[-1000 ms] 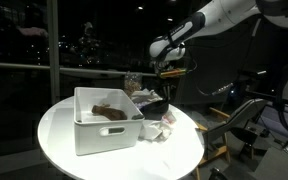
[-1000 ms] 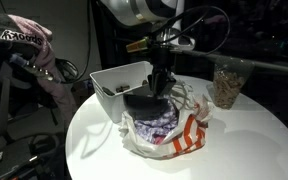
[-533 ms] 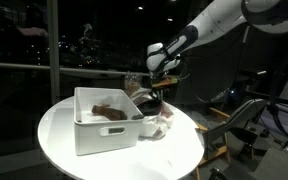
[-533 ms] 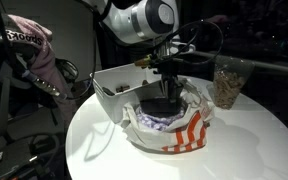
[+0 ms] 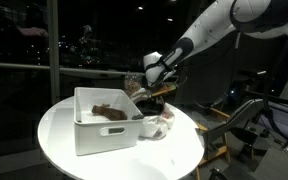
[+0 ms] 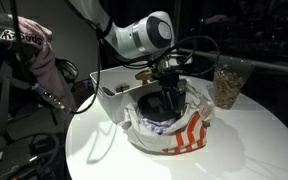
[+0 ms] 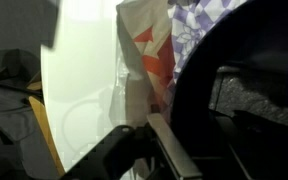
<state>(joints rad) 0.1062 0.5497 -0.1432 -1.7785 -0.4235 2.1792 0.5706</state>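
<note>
Beneath the gripper (image 6: 170,92) a dark bundle (image 6: 167,104) sits pressed into a heap made of a white bag with orange-red print and a purple-patterned cloth (image 6: 154,125) on the round white table (image 6: 249,140). A second ago the gripper hung higher, with the bundle held in its fingers above the heap; now the gripper has come down to it and closer to the white bin (image 6: 112,82) just beside them. The fingers are buried in the dark bundle, so I cannot tell whether they clamp it. In the wrist view the bundle (image 7: 244,90) fills the side next to the tool. A jar (image 6: 225,85) stands right beside the heap. There is white lettering on a pink bag (image 6: 29,40).
</note>
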